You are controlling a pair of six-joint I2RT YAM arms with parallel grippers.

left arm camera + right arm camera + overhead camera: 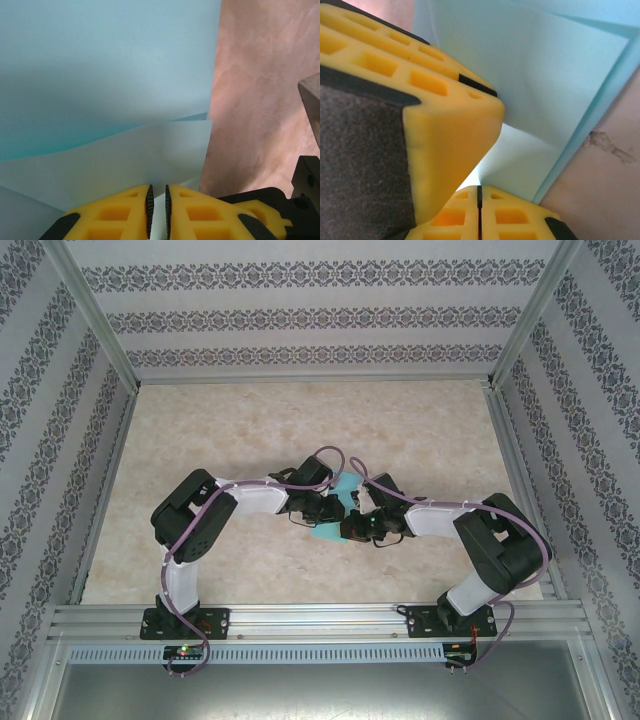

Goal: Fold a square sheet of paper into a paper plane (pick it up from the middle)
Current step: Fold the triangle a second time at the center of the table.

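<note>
Folding looks to be the step in hand: the square sheet of paper [328,534] sits between the two arms at the middle of the table [250,430], bent into overlapping layers, no plane shape yet. The left gripper [158,195] is at the paper with part-open fingers, not gripping it. The right gripper [479,192] is clamped tight, with the fold running into its seam, apparently nipped. Next move, by my reckoning, calls for laying the flap flat and pressing a clean crease without tearing.
</note>
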